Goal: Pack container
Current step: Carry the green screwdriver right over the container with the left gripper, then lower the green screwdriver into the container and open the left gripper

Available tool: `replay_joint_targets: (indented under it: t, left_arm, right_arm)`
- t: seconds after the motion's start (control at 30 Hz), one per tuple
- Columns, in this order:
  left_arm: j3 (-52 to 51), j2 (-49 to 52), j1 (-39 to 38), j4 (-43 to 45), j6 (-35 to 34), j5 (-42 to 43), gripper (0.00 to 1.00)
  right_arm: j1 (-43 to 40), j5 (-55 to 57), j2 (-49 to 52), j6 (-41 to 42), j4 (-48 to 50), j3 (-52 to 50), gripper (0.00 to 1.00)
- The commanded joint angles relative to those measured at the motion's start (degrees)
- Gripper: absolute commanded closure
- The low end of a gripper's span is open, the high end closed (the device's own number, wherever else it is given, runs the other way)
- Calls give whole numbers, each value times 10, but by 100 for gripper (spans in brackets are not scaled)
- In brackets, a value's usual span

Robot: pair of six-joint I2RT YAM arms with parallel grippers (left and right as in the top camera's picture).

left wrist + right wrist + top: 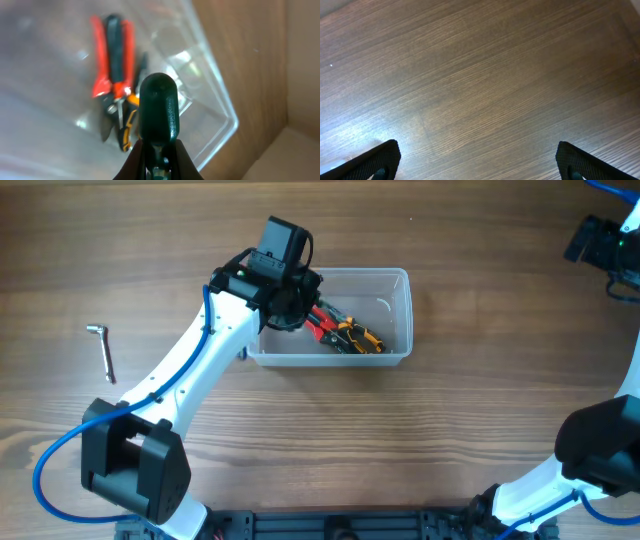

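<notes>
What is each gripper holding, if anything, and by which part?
The left gripper clamps a dark green tool handle low down, its rounded end free, above the container. The right gripper is open and holds nothing.

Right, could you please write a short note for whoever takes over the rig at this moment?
The left gripper is shut on a green-handled tool, over the container at its left end.
The right gripper is open and empty, above the table.
Done: red-handled pliers and orange-handled pliers lie in the container.
To do: release the green-handled tool into the container, then probably pack the socket wrench lying on the table to its left.
</notes>
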Motion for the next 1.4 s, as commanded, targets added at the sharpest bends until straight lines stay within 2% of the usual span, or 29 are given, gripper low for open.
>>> replay_joint_targets:
  t: [0.0, 0.13, 0.3, 0.6, 0.87, 0.97, 1.13, 1.2, 1.27, 1.3, 1.37]
  left_arm:
    - [-2, 3, -3, -20, -119, -9, 92]
    - [-17, 19, -3, -17, -175, -9, 92]
    - [-17, 62, -3, -1, -197, -4, 91]
    - [-17, 125, -3, 23, -197, -7, 89]
    - [-17, 132, -3, 23, -196, -10, 83]
    - [-17, 132, -3, 24, -196, -11, 71]
    - [-17, 132, 0, 24, -196, -11, 66]
    - [-17, 132, 5, 31, -187, -2, 60]
    - [-17, 129, 18, 70, -141, 40, 52]
    - [-16, 127, 27, 96, -112, 64, 43]
    - [-15, 119, 40, 116, -83, 82, 36]
  right_arm:
    - [-2, 6, 9, 11, 3, 0, 0]
    - [-2, 6, 9, 11, 3, 0, 0]
    - [-2, 6, 9, 10, 3, 0, 0]
    - [-2, 6, 9, 11, 3, 0, 0]
    - [-2, 6, 9, 11, 3, 0, 0]
    - [-2, 6, 9, 11, 3, 0, 0]
    - [-2, 6, 9, 11, 3, 0, 0]
    - [-2, 6, 9, 10, 3, 0, 0]
    - [-2, 6, 9, 11, 3, 0, 0]
    - [-2, 6, 9, 11, 3, 0, 0]
    - [-2, 6, 9, 11, 3, 0, 0]
